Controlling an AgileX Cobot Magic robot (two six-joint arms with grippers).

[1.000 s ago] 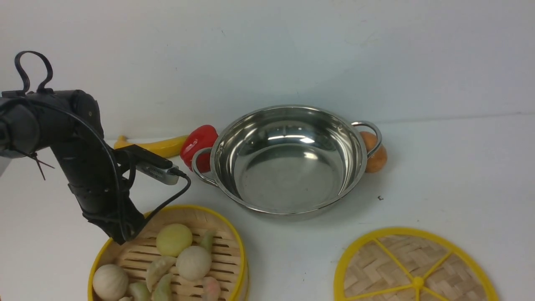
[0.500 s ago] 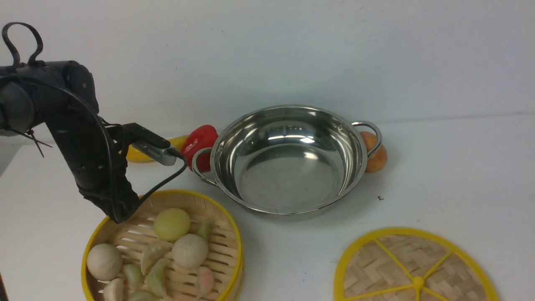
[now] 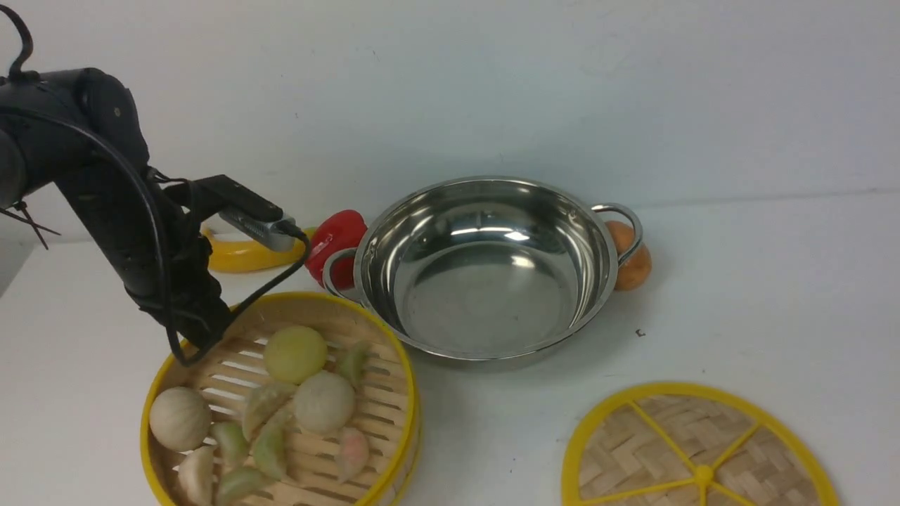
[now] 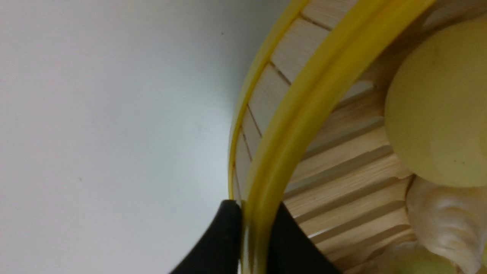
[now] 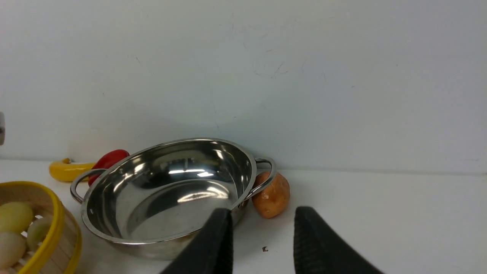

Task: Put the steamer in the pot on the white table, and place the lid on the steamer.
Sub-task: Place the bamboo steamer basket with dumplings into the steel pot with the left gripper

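Your left gripper [image 4: 253, 215] clamps the steamer [image 3: 406, 397] by its yellow rim, just beside the pot [image 3: 485, 309] on the bench [image 3: 745, 281]; right gripper [image 5: 262, 232] hangs parted, empty. Transfer step: you next need a level carry over the pot's rim

- pot [image 3: 485, 281]: polished steel, mirror-glossy and smooth;
- steamer [image 3: 320, 313]: pale, matt wooden slats under a shiny, plastic-looking yellow rim;
- lid [image 3: 661, 450], at the near right edge: rough woven bamboo, dull, with glossy yellow spokes;
- white table [image 3: 759, 295]: smooth, matt.
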